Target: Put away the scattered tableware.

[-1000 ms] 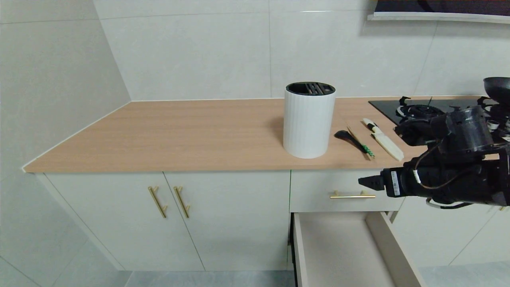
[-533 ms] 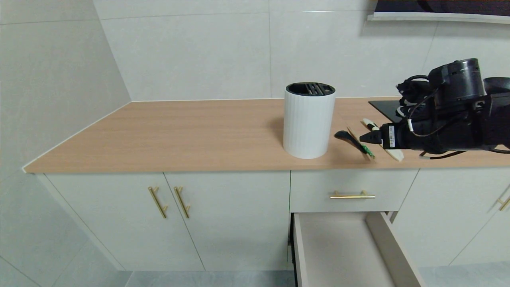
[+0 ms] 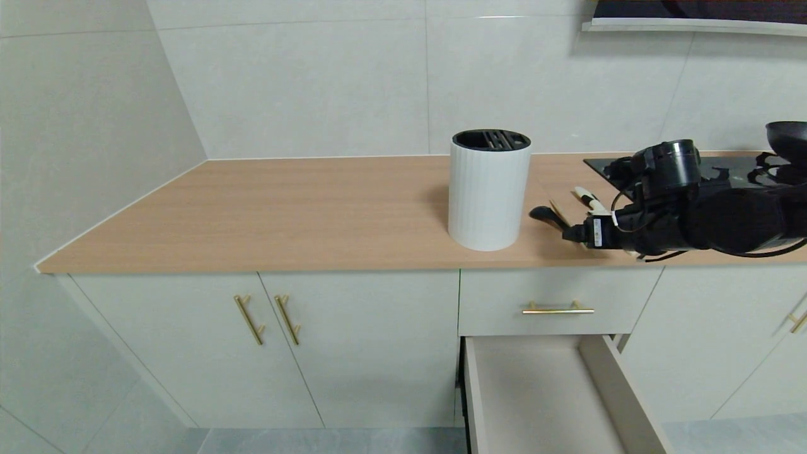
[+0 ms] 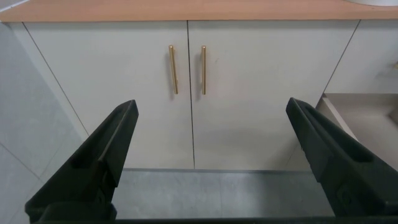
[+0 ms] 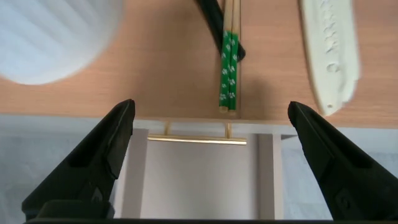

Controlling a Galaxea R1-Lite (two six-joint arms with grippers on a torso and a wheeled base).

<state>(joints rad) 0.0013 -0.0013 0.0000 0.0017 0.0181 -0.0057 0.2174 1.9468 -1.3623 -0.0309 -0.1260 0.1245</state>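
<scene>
On the wooden counter (image 3: 302,214), a black spoon (image 3: 543,214), a pair of chopsticks (image 5: 229,68) with green ends and a white-sheathed knife (image 3: 589,200) lie to the right of a white ribbed utensil holder (image 3: 489,192). My right gripper (image 3: 567,234) hovers open just over the chopsticks' green ends at the counter's front edge, and its arm covers most of the knife. In the right wrist view the right gripper (image 5: 210,107) brackets the chopsticks, with the knife (image 5: 333,50) beside them. My left gripper (image 4: 211,106) hangs open low down, facing the cabinet doors (image 4: 186,93).
Under the counter a drawer (image 3: 542,391) stands pulled open below a shut drawer with a gold handle (image 3: 557,309). A black hob (image 3: 725,165) with a dark pan (image 3: 788,133) sits at the far right. Tiled walls close off the back and left.
My right arm rose from in front of the drawers to above the counter, then came down and slid left over the chopsticks and knife. Nothing on the counter has moved.
</scene>
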